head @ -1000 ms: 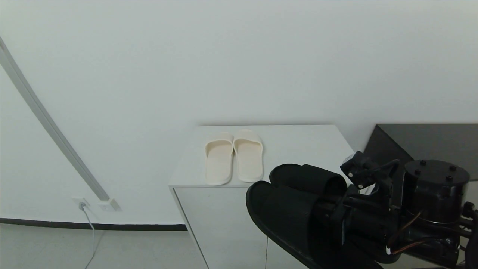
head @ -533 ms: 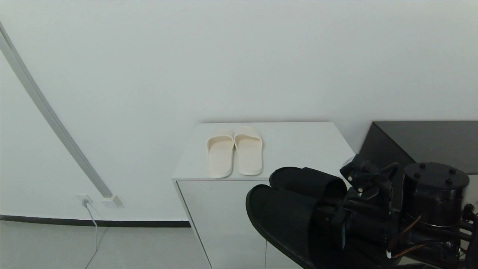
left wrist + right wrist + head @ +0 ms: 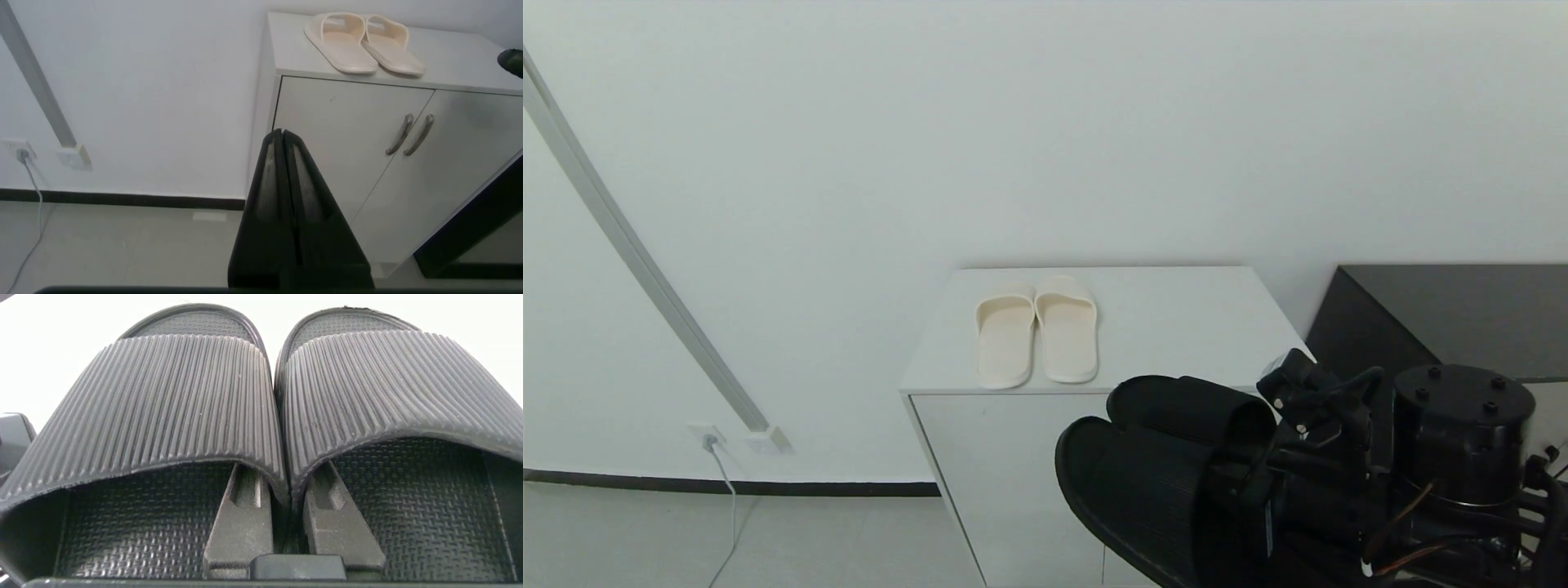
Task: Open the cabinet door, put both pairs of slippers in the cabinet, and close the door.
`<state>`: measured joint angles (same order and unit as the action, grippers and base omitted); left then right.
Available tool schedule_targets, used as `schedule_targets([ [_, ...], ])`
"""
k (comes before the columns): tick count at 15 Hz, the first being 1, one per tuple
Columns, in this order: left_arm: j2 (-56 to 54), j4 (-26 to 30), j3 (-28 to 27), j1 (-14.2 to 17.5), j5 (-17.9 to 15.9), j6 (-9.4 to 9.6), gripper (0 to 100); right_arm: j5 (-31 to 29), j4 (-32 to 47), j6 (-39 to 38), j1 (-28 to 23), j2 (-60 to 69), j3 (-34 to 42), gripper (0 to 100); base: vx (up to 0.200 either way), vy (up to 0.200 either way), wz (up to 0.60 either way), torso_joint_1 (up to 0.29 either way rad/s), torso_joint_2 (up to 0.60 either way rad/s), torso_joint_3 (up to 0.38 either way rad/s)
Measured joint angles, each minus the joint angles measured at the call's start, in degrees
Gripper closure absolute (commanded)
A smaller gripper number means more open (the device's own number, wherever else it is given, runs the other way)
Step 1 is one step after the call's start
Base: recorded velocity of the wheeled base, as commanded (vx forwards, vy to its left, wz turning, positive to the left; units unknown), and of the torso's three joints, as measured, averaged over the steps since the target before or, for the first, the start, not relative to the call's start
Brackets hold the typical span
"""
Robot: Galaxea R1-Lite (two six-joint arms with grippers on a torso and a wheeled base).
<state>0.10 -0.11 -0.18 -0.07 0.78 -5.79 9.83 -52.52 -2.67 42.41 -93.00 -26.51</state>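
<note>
Black slippers (image 3: 1168, 465) in right tool (image 3: 286, 518)

A plain white wall (image 3: 1045, 122) runs across the whole back of the room, evenly lit. A grey trunking strip (image 3: 629, 245) slants down it to a small white box (image 3: 762, 443), beside a socket (image 3: 704, 436) with a cable (image 3: 727, 523) hanging to the pale grey floor (image 3: 621, 539). A black skirting band (image 3: 727, 488) lines the wall's foot. A dark unit (image 3: 1462, 310) stands against the wall at the right
</note>
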Motion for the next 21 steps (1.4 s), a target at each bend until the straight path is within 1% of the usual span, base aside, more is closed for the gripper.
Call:
schedule_targets([
  [10,0.00,0.04,0.11,-0.02,0.04,0.24,100,0.07,-0.17,0.02,0.63,0.00,0.78,100,0.000,0.000,0.00,-0.162,0.37,0.202],
  [11,0.00,0.04,0.11,-0.02,0.01,0.24,0,0.10,-0.26,0.02,0.63,-0.10,0.78,100,0.000,0.000,0.00,-0.212,0.49,0.276],
  [21,0.00,0.06,0.00,-0.02,-0.07,0.18,0,-0.11,-0.28,0.02,0.72,-0.22,1.18,100,0.000,0.000,0.00,-0.214,0.53,0.319],
])
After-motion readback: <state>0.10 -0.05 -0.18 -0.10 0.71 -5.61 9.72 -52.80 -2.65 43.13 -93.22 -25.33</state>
